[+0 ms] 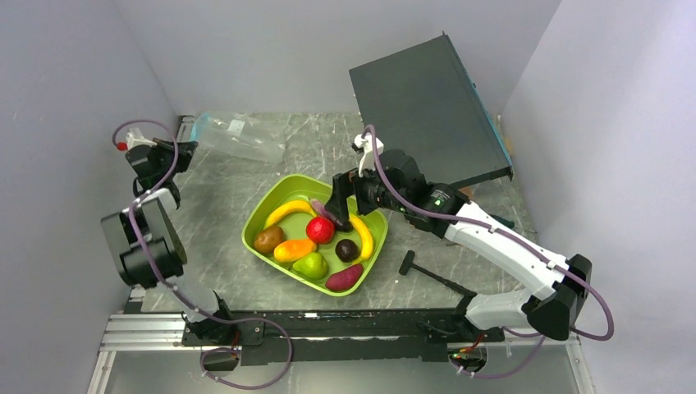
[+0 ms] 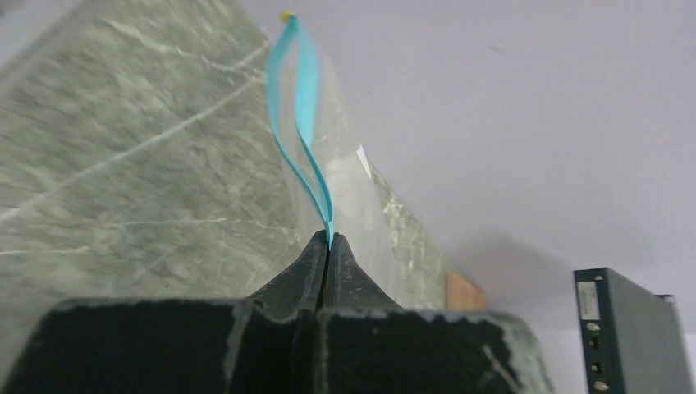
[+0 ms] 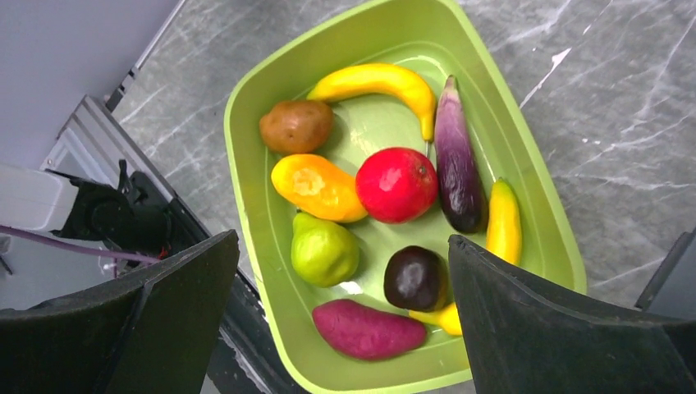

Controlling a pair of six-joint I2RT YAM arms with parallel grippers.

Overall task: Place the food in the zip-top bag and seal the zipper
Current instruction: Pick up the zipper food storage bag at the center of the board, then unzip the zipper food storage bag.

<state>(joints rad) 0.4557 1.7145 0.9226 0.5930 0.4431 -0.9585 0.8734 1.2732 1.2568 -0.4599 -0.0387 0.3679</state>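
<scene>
Grey marbled table [image 1: 238,185], boxed in by plain walls [image 1: 66,82] on the left, back and right. Bare surface runs between tray and bag, and down the tray's left side and its front. A dark flat box [image 1: 427,107] leans tilted over the rear right corner and eats up the room there.

Lime-green tray [image 1: 261,212] sits mid-table, set at an angle, with its rim clear of every wall. The zip-top bag [image 1: 238,135] is held up at the rear left, close to the back edge and well apart from the tray.

All the food is in the tray:
- two bananas [image 3: 382,82]
- long purple piece [image 3: 455,156]
- apple [image 3: 396,185]
- orange piece [image 3: 316,187]
- pear [image 3: 324,250]
- brown piece [image 3: 295,125]
- magenta piece [image 3: 368,328]
- dark round piece [image 3: 414,277]

Right gripper [image 3: 342,242] hangs above the tray with its jaws spread wide. It holds nothing and touches nothing. Left gripper [image 2: 328,246] is at the bag's left end, jaws pressed together and pinching the zipper [image 2: 307,90]. The two blue strands part just beyond the fingertips and meet again at the far end.

Small black hammer-like tool [image 1: 427,272] lies on the table, right of the tray.

Writing: there is a white label on the box's end face and a white patch on the bag, both too small to read.
</scene>
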